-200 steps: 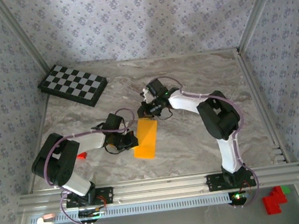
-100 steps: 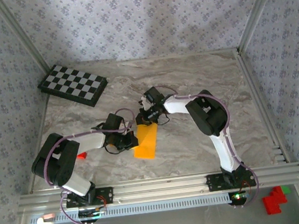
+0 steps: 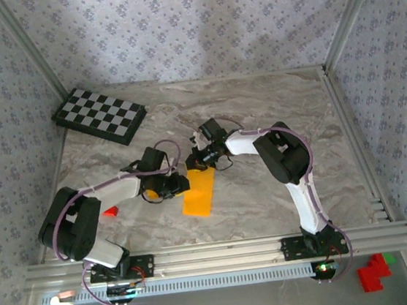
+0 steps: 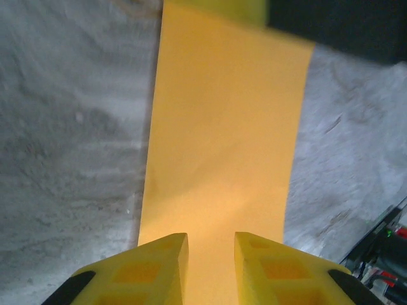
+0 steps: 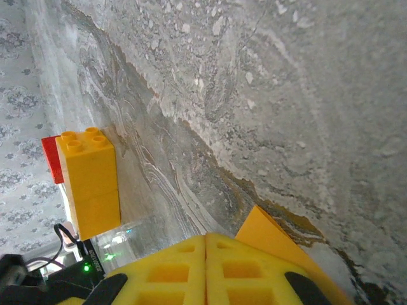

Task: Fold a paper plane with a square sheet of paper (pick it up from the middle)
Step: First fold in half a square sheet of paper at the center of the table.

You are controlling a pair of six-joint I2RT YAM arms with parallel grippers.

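The left gripper (image 4: 211, 238) – blocky yellow fingers with a moulded grid – stands slightly parted over one edge of the square sheet of paper (image 4: 222, 146), a narrow matte orange-yellow rectangle lying flat on the grey veined marble table (image 5: 286, 95). At the paper's far end, the right gripper (image 5: 205, 240) has its jaws pressed together beside a paper corner. Beyond it lies a checkered board (image 3: 100, 115).

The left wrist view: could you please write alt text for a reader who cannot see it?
A narrow strip of orange-yellow paper lies flat on the grey marbled table, running away from the camera. The left gripper is at its near end, yellow fingers slightly apart; a blurred dark shape covers the far right corner.
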